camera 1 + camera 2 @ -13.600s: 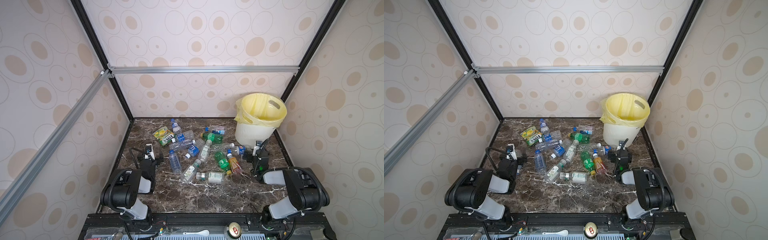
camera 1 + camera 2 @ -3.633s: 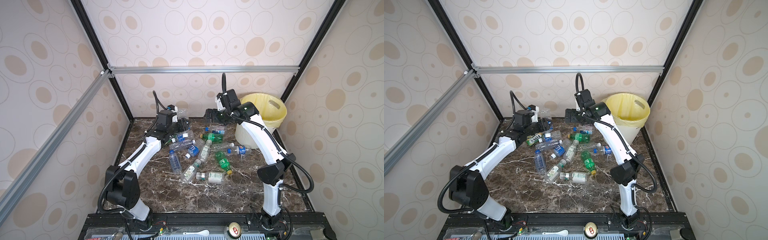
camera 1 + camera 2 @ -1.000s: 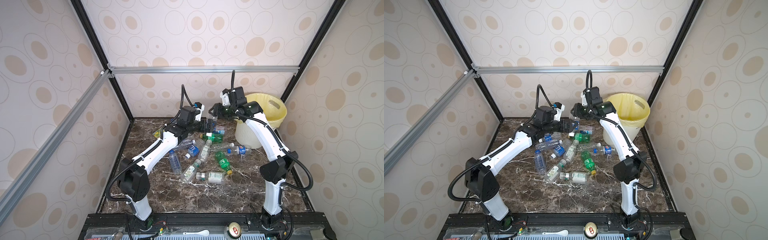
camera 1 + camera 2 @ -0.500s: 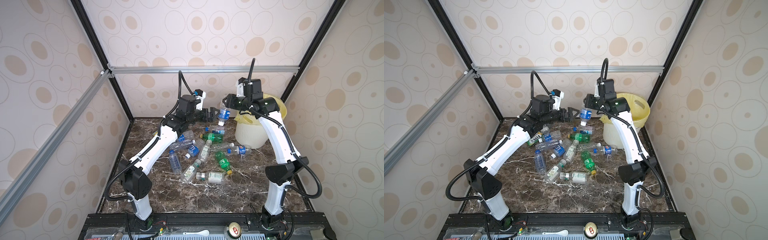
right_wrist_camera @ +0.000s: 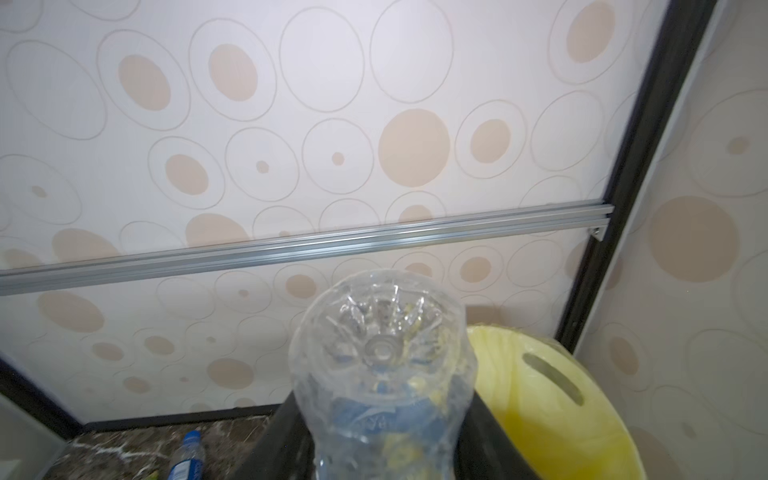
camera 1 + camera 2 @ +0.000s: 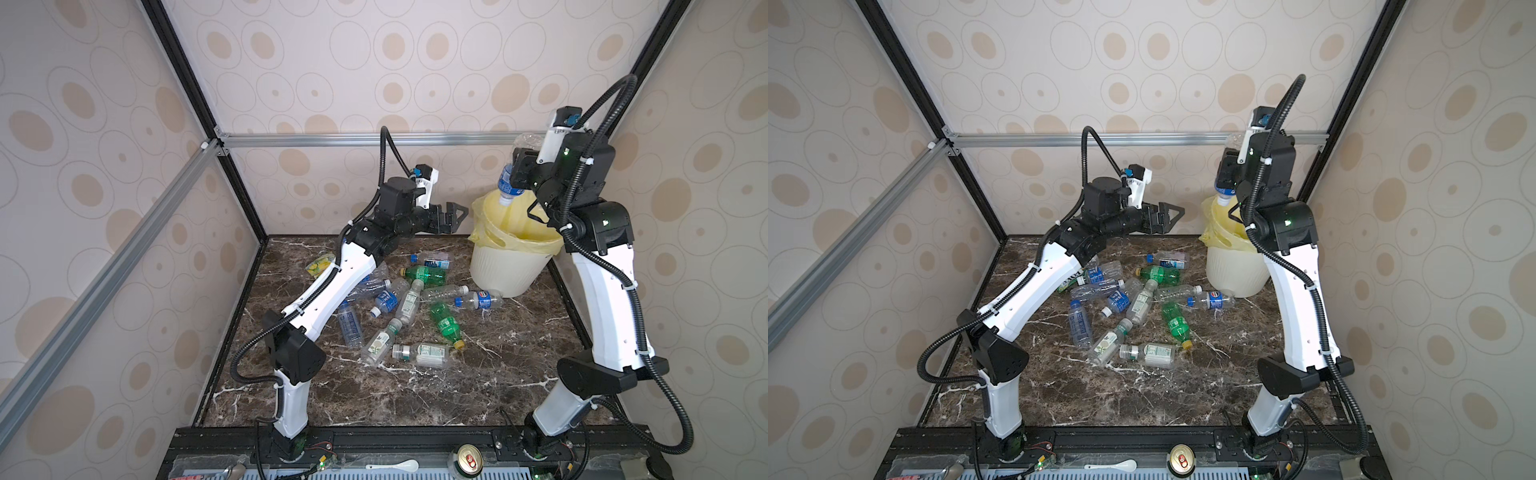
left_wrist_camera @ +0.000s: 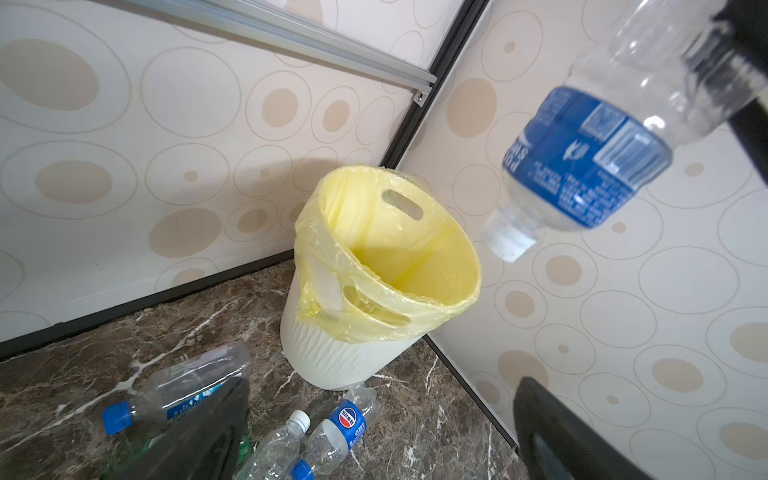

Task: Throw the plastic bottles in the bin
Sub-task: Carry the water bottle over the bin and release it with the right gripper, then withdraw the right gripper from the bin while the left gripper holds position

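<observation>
1. Right gripper [image 6: 524,165] is clamped on a clear bottle [image 6: 509,183]. Its black fingers pinch the body near the base, and the cap points down, just above the bin [image 6: 505,270].
2. Left gripper [image 6: 453,214] hangs with jaws wide apart and nothing between them, pointing toward the bin from above the far end of the tabletop [image 6: 457,395].
3. Other plastic bottles [image 6: 409,299] lie scattered on the dark, white-veined marble between the two arms. One, a blue-labelled bottle [image 6: 480,300], lies just beside the bin's foot.
4. A yellow-green snack packet [image 6: 320,264] is partly hidden by the left arm, and a metal can [image 6: 467,459] sits on the front ledge, off the marble.
5. The bin is round, white and ribbed, narrowing downward. A thin, crinkled pale yellow bag folds over its rim, and the handle slot shows through.
6. The held bottle is thin transparent plastic, slightly dented, with a blue label and a white cap. Its moulded, petal-shaped base shows in the lower middle of the right wrist view.
</observation>
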Controlling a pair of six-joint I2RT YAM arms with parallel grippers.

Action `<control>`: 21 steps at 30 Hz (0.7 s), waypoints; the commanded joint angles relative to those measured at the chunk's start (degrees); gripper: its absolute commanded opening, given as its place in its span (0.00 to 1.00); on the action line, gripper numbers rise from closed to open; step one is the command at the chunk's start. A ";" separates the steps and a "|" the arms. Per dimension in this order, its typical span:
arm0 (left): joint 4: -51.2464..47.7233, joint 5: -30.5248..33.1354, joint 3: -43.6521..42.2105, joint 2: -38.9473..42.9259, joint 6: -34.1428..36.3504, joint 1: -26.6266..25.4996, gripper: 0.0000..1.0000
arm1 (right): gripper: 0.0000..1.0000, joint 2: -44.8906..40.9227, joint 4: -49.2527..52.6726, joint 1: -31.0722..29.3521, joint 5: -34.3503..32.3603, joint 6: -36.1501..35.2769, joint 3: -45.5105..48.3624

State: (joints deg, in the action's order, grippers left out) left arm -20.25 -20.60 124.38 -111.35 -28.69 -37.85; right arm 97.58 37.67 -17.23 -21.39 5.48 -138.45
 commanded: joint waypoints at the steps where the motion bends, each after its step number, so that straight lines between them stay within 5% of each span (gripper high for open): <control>1: -1.67 -0.36 2.69 0.16 0.27 -0.40 0.99 | 0.32 1.60 -4.60 2.63 -4.47 -3.29 1.43; 5: -2.33 0.44 2.27 0.77 1.16 -0.43 0.99 | 0.33 7.30 -1.85 6.62 -3.76 0.05 1.34; 9: -3.14 1.73 1.92 1.33 2.08 -0.40 0.99 | 0.73 16.93 10.46 9.04 -2.97 3.45 -9.97; 12: -3.57 2.65 1.58 1.66 2.47 -0.41 0.99 | 0.91 17.99 13.14 8.94 -1.18 4.73 -13.41; 17: -3.86 2.89 1.22 1.58 2.49 -0.39 0.99 | 0.99 11.60 5.14 8.97 0.43 5.22 -0.91; 21: -3.83 2.94 1.15 1.47 2.41 -0.39 0.99 | 1.00 11.74 7.68 8.97 1.53 5.74 -0.90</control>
State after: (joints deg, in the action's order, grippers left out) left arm -23.29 -18.06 124.44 -111.31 -27.38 -38.04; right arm 111.81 45.71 -8.19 -20.80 10.09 -138.85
